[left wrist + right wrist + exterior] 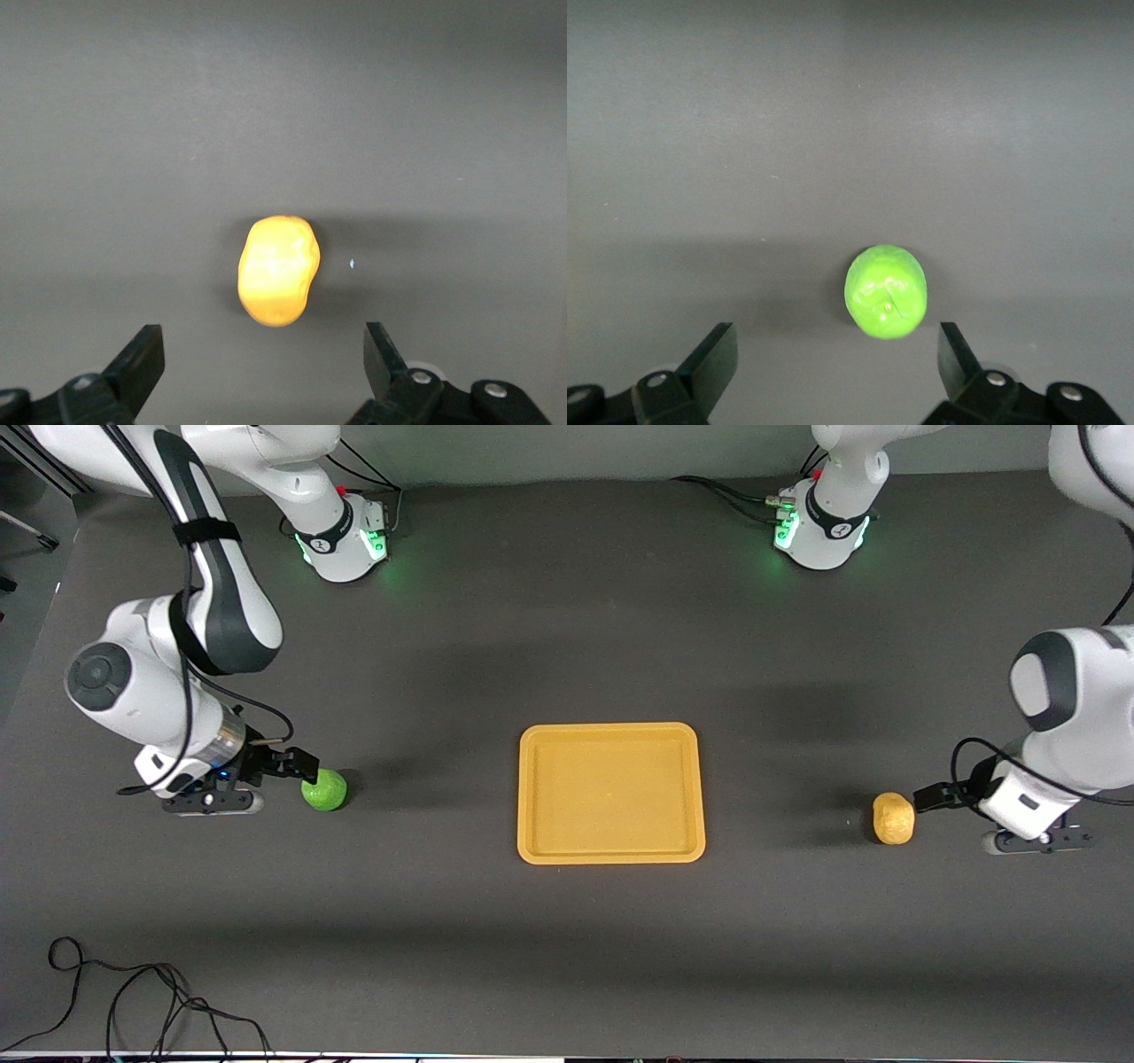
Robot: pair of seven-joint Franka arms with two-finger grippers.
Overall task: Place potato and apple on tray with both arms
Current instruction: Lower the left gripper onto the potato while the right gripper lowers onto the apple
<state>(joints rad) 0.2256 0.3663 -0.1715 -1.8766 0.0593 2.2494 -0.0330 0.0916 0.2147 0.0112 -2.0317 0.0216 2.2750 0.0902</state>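
The mustard-yellow tray (pixel 611 793) lies empty in the middle of the table. The green apple (pixel 324 789) sits on the table toward the right arm's end. My right gripper (pixel 299 771) is raised near it and open; in the right wrist view the apple (pixel 886 291) lies just ahead of the open gripper (pixel 835 354), not between the fingers. The yellow-tan potato (pixel 893 817) sits toward the left arm's end. My left gripper (pixel 926 799) is raised near it and open; in the left wrist view the potato (pixel 278 270) lies just ahead of the gripper (pixel 264 354).
The dark grey table top stretches bare between each fruit and the tray. A loose black cable (pixel 133 1001) lies near the table's front edge at the right arm's end. The arm bases (pixel 345 536) (pixel 819 527) stand along the back edge.
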